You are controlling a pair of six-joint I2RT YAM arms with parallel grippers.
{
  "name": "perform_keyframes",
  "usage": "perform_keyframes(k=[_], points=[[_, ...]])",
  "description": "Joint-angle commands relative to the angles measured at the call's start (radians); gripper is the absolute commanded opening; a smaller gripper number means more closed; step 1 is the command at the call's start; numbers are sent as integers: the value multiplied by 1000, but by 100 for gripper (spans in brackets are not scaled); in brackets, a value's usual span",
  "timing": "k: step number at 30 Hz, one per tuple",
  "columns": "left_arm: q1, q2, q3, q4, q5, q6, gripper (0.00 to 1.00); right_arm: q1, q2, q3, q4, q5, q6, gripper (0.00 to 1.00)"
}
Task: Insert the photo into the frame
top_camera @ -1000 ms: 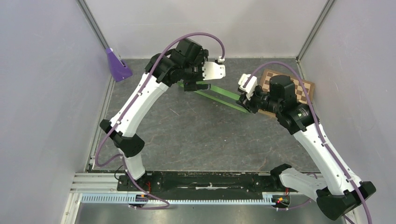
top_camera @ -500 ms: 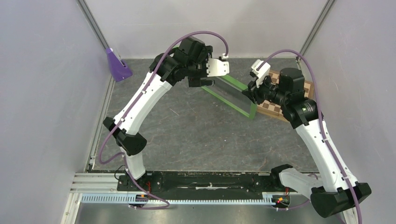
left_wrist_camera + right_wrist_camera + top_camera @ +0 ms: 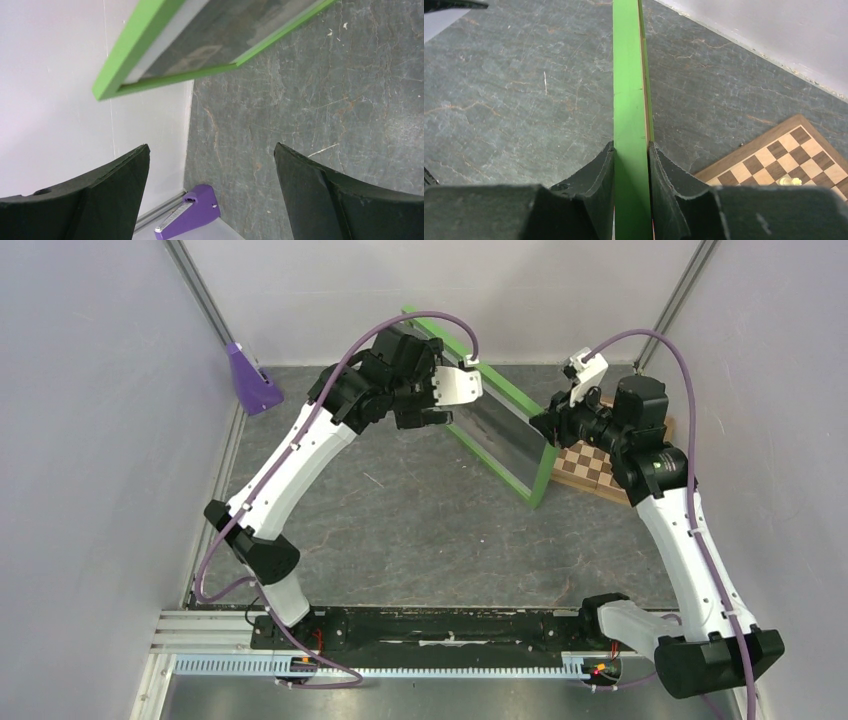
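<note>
Ideally: right gripper, clamped on frame rail, tilts it gently so seated photo cannot slip; left gripper, spread wide, empty, ready as support.

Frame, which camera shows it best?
Top external: the whole frame shows, held at a tilt, with the right gripper on its end rail. Left wrist catches only two green corners; right wrist sees just one rail edge-on, clamped in its gripper.
</note>
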Motion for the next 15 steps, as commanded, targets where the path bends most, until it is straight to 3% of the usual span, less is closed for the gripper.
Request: perform_keyframes(k=[1,15], points=[[0,-59,-38,50,-9,-52,100,-34,21,26,25,-6,120,0],[0,-113,-156,79,36,-100,100,-201,53,-38,16,23,154,0]])
